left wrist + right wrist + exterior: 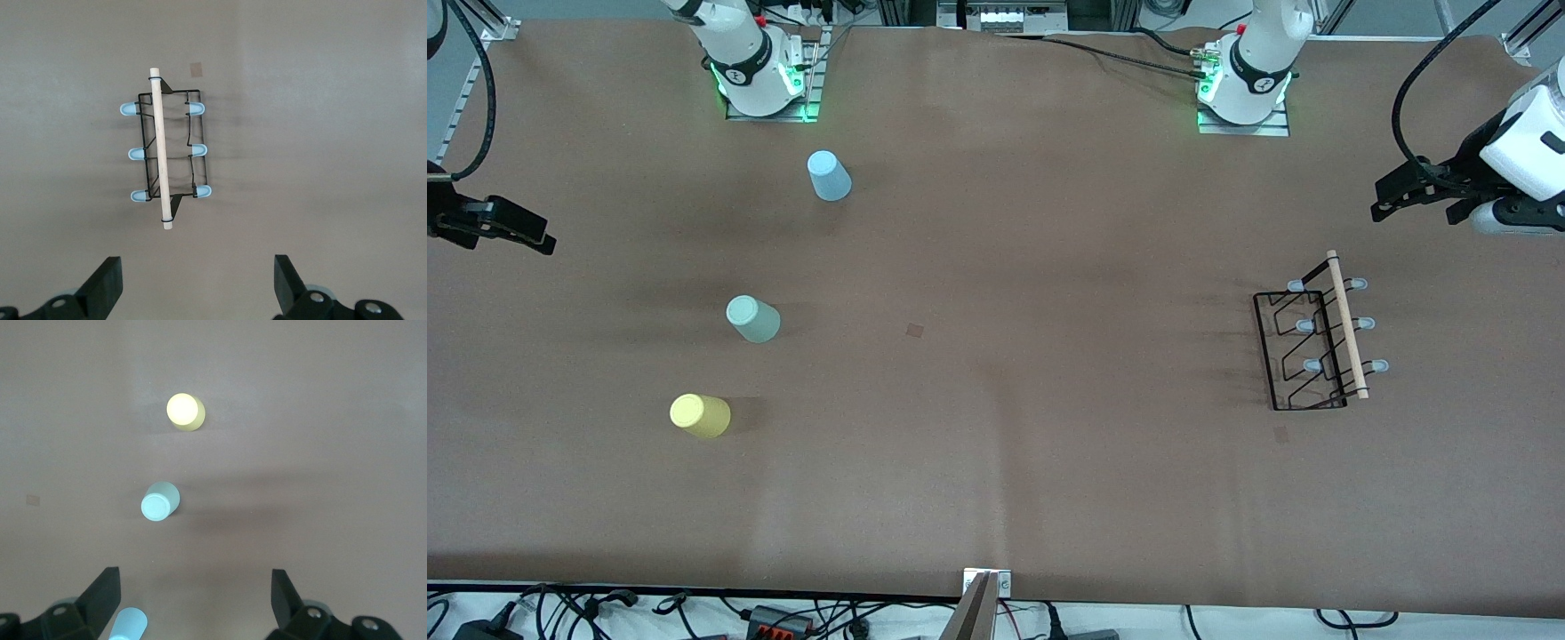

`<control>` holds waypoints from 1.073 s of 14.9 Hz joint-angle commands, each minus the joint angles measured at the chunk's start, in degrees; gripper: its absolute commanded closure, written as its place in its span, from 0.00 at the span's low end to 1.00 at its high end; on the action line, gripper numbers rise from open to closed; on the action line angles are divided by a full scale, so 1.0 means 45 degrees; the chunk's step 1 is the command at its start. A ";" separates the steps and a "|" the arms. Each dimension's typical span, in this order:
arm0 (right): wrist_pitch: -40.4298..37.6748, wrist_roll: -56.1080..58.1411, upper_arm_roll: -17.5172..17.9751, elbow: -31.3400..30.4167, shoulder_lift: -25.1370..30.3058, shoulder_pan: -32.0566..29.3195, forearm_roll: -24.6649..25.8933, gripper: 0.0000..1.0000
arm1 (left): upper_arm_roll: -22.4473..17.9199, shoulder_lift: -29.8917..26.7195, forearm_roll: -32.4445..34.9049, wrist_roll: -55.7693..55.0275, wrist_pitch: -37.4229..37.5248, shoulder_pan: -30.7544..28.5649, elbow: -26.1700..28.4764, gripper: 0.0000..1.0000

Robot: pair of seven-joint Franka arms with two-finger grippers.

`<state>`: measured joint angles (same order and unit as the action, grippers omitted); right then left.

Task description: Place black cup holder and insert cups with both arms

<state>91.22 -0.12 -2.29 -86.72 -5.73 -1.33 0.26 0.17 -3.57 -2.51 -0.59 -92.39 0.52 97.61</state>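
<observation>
The black cup holder (1347, 331) stands on the brown table toward the left arm's end, its wooden rod on top and light-blue-tipped pegs out to both sides; the left wrist view shows the whole holder (161, 157). My left gripper (1412, 206) hangs open and empty in the air over that end of the table, apart from the holder. Three cups stand narrow end up toward the right arm's end: light blue (830, 175), pale green (753, 319) and yellow (701, 415). My right gripper (494, 229) hangs open and empty over that end, touching none of them.
The arm bases (765, 84) (1249, 89) stand along the table edge farthest from the front camera. A small dark patch (915, 330) marks the cloth mid-table, another (1280, 434) just nearer the camera than the holder. Cables and a mount (983, 604) line the near edge.
</observation>
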 commanded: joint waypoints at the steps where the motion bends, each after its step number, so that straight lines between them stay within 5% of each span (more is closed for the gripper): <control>1: -0.0135 -0.0208 0.0020 0.0111 0.0003 0.0041 -0.0175 0.00 | -0.0039 0.0089 0.0227 0.0267 0.0238 0.0079 -0.0303 0.00; 16: -0.0212 -0.0208 -0.0020 -0.0083 0.0022 0.0021 -0.0117 0.00 | -0.0117 0.0655 0.0149 0.0111 0.0666 0.0060 -0.0479 0.00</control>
<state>90.95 -0.14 -2.31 -86.89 -5.75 -1.34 0.24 0.12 -2.00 -2.51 -0.59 -91.67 0.52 97.56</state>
